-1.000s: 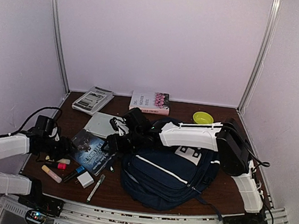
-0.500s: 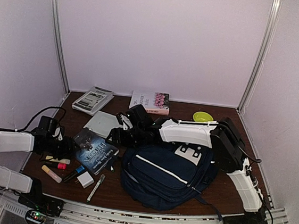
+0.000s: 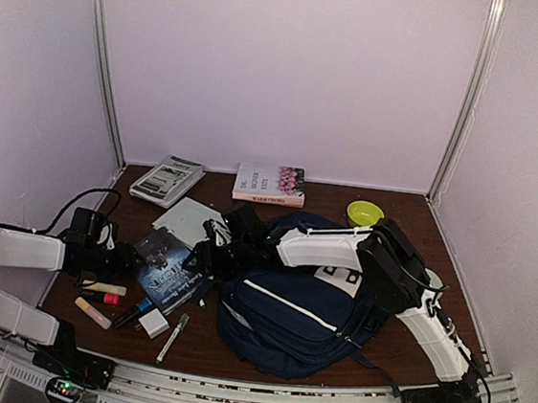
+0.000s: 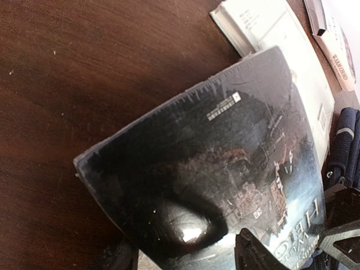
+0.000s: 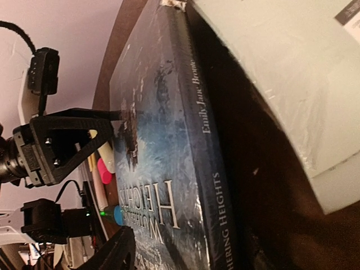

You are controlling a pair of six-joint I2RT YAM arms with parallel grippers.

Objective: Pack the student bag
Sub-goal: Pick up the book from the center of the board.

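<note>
Two arms: both reached toward one dark paperback (image 3: 170, 273) left of the bag, the right arm lying across the bag's top.
Student bag (image 3: 295, 320): large, navy-blue fabric, with thin white trim lines across its front and a white patch (image 3: 338, 278) with dark dots near the top.
Bag position: on its back on the dark wooden table (image 3: 398, 345), centre-right and toward the near edge, its left side just beside the paperback.
Bag contents: not visible; the right arm covered the upper part, and it could not be told whether the bag was open.
Left gripper (image 3: 134, 262): its fingers were open around the paperback's left edge, one on the cover side.
Right gripper (image 3: 207, 258): its fingers straddled the book's spine end; whether they pressed on it could not be told.
Green bowl (image 3: 365, 213): upright at the back right, apart from the bag; its inside was too small to read.
Pale flat book (image 3: 187, 222): on the table just behind the paperback.
Back edge: a grey booklet (image 3: 167, 179) and a book with pink flowers on its cover (image 3: 271, 183), side by side but apart.
Near left: a pink marker (image 3: 100, 296), a white block (image 3: 153, 323) and a silver pen (image 3: 173, 336), loose on the table.
</note>
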